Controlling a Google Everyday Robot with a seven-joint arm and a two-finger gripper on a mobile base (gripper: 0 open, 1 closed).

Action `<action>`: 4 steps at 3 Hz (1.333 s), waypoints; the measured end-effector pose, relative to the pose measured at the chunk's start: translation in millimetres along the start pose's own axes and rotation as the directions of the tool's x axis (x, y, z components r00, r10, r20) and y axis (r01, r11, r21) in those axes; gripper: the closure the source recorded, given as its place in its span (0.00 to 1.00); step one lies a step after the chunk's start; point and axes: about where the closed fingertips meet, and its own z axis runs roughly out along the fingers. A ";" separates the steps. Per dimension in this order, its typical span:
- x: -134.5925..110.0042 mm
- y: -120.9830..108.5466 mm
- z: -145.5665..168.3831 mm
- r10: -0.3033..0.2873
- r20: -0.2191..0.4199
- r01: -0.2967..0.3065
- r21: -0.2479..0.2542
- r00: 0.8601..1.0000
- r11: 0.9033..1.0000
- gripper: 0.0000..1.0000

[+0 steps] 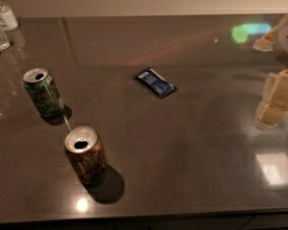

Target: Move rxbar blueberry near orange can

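Dark-blue rxbar blueberry (156,82) well apart from orange can (86,155); gripper (271,104) far right, open.

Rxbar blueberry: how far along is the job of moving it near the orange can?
Nothing looks done yet: the rxbar blueberry lies flat, well apart from the upright orange can. In hand: the gripper hovers at the view's right edge, away from the bar. Left: reach, grasp, carry, set down.
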 end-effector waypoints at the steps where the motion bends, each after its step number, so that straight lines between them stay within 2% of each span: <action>1: -0.6 -0.5 -0.6 0.001 0.002 -0.001 0.002 1.000 1.000 0.00; 2: -11.4 -9.8 11.6 0.028 0.038 -0.028 -0.016 0.999 0.999 0.00; 4: -55.5 -32.7 62.7 0.130 0.136 -0.125 -0.045 0.982 0.991 0.00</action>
